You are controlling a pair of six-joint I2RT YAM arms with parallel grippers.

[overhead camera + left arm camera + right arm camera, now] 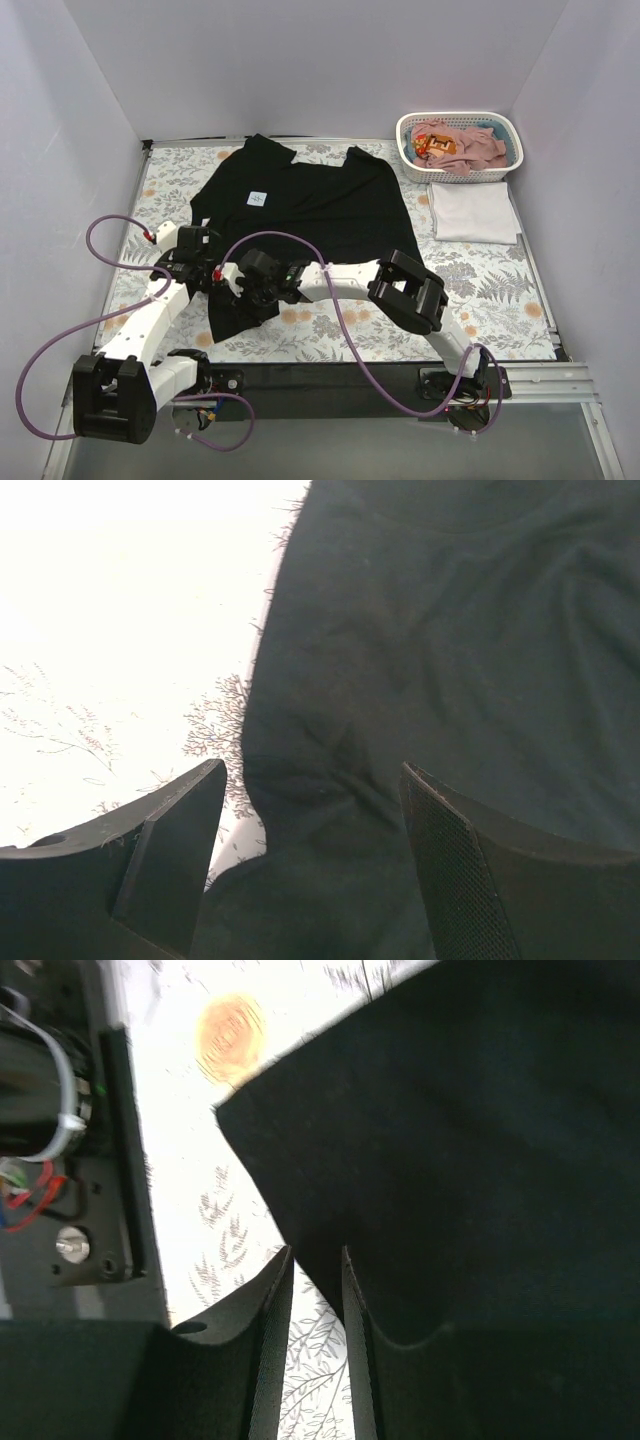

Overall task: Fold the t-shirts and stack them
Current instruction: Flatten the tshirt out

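Right end effector (315, 1260) is partly shut just over the near hem of the black t-shirt (310, 205) lying spread on the tabletop (480, 290), while I am hovering the left end effector (312, 770), spread, astride its left edge, presumably readying a fold.

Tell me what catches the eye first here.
A large black t-shirt lies spread over the floral cloth, left of centre. At its near-left edge both arms meet: the right gripper is partly shut just over the hem, the left gripper open astride it. Far right, a white basket of pink tees.
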